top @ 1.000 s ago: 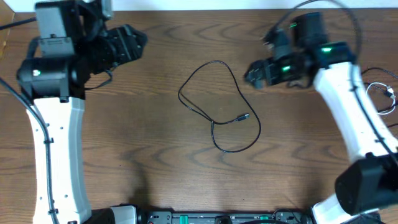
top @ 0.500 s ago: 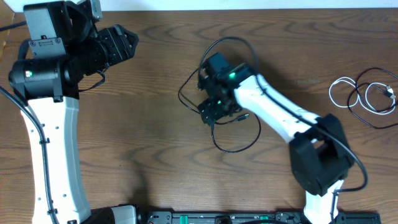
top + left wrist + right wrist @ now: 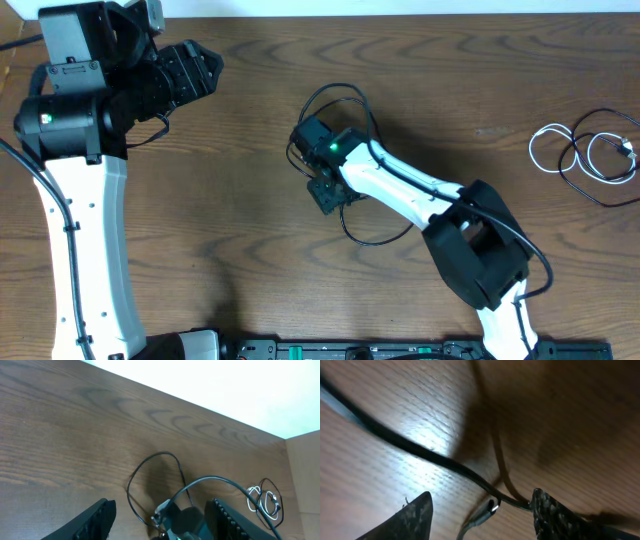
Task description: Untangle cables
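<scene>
A thin black cable (image 3: 372,243) lies looped at the table's centre, also seen from the left wrist (image 3: 145,462). My right gripper (image 3: 325,193) is low over the loop's left part. In the right wrist view the black cable (image 3: 410,445) crosses the wood, and its small plug end (image 3: 487,509) lies between the open fingers of the right gripper (image 3: 480,517), touching neither. A white cable (image 3: 545,140) lies coiled at the far right, interlaced with another thin black cord (image 3: 585,185). My left gripper (image 3: 210,68) hangs open and empty at the back left (image 3: 162,522).
The right arm (image 3: 420,190) stretches diagonally across the centre, covering part of the loop, with its own thick wire arching over it. The left arm (image 3: 85,220) stands along the left side. The table's back edge (image 3: 200,407) meets a white wall.
The right arm swung from the far right over to the central black loop and came down on it, its jaws narrowing. The left arm shifted slightly left, then held still.
</scene>
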Controlling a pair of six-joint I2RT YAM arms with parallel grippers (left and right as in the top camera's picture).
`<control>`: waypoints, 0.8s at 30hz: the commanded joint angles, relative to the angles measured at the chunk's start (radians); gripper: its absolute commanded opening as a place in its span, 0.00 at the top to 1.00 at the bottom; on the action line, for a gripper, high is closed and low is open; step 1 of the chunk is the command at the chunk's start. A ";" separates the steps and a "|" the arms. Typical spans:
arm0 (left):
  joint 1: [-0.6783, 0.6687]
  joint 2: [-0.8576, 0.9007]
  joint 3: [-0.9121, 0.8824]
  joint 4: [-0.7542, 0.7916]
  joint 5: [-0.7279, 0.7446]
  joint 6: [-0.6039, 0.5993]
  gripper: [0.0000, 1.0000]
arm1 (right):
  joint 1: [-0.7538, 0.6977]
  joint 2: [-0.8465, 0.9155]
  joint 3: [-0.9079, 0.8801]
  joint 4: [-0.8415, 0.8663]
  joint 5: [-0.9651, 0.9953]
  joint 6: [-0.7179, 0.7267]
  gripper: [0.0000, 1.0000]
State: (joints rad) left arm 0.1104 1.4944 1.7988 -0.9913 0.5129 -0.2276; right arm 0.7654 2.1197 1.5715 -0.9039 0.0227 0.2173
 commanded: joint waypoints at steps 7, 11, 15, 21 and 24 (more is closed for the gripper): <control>0.003 0.003 0.005 -0.011 -0.009 0.017 0.38 | 0.002 0.025 0.002 -0.001 0.039 0.023 0.46; 0.003 0.003 0.005 -0.010 -0.009 0.017 0.38 | 0.002 0.026 0.002 -0.001 0.038 0.023 0.50; 0.003 0.003 0.005 -0.011 -0.009 0.017 0.38 | 0.002 0.026 -0.004 0.000 0.024 0.022 0.51; 0.003 0.003 0.005 -0.011 -0.009 0.017 0.38 | 0.001 0.026 -0.016 0.003 0.010 0.022 0.62; 0.003 0.003 0.005 -0.011 -0.009 0.017 0.38 | 0.001 0.026 -0.016 0.002 0.000 0.022 0.64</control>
State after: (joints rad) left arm 0.1104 1.4944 1.7988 -0.9981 0.5129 -0.2276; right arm 0.7650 2.1407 1.5631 -0.9005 0.0368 0.2317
